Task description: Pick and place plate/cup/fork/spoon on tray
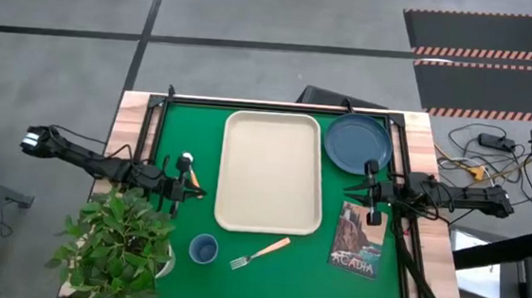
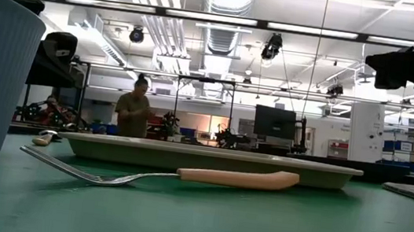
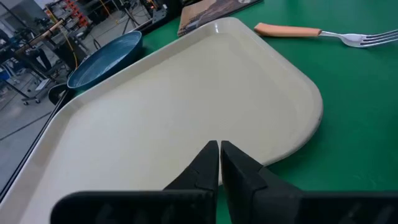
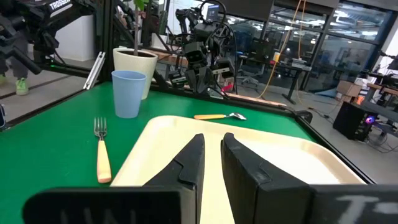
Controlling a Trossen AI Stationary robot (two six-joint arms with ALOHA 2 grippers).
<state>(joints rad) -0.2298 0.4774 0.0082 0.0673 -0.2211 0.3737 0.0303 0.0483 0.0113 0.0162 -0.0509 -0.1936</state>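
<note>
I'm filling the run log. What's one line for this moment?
tray bare | plate, cup, fork, spoon on mat | both arms waiting

L arm, dark six-joint, reaches in from bench's left edge; its two-finger hand [image 1: 190, 187] sits low w/ fingers [image 3: 208, 163] fully closed, no gap. R arm, same build, comes in from right edge; its hand [image 1: 369, 195] has fingers [image 4: 193, 162] slightly apart, holding nothing.

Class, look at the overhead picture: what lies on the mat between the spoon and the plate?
The tray, empty, fills that stretch in the high view: the spoon lies beside its left edge, the plate by its upper right corner.
</note>
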